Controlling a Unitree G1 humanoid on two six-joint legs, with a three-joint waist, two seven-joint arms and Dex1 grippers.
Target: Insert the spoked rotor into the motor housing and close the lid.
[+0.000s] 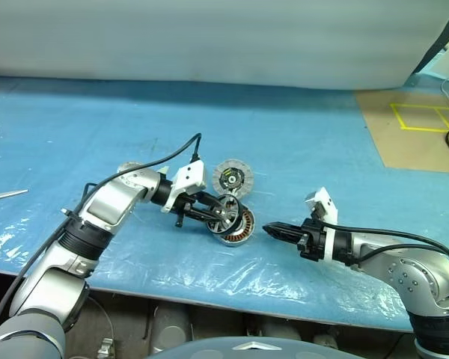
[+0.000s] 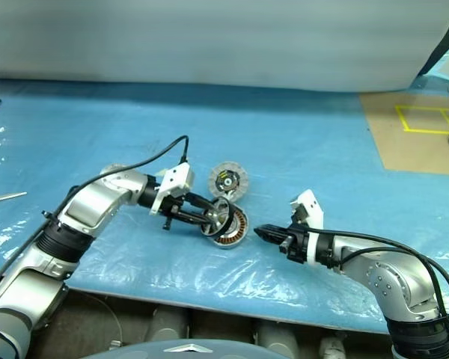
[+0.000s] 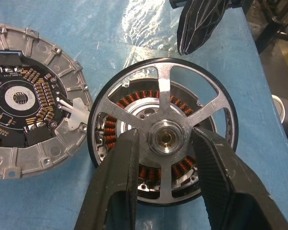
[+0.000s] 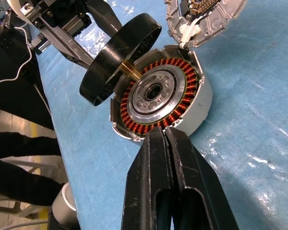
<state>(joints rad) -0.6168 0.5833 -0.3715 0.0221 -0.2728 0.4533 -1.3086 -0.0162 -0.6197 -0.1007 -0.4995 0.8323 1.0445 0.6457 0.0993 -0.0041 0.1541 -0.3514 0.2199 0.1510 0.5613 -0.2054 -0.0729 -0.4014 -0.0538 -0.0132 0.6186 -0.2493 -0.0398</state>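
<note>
My left gripper [image 1: 221, 212] is shut on the spoked rotor [image 3: 164, 91], its two fingers [image 3: 116, 177] clamping the central hub. The rotor [image 4: 120, 52] hangs tilted just over the motor housing [image 4: 156, 93], and its brass shaft points at the housing's silver centre. The housing [image 1: 242, 232] sits on the blue table with its copper windings facing up. Just behind the housing lies the lid [image 1: 233, 178], circuit side up. My right gripper [image 1: 269, 229] is shut and empty, and its tips [image 4: 164, 132] stop just short of the housing's near right wall.
The blue plastic-covered table [image 1: 299, 149] ends in a front edge close below both arms. A brown board with yellow tape [image 1: 419, 127] lies at the far right. A small metal tool [image 1: 4, 196] rests at the left edge. A black cable [image 1: 172, 153] arcs over my left wrist.
</note>
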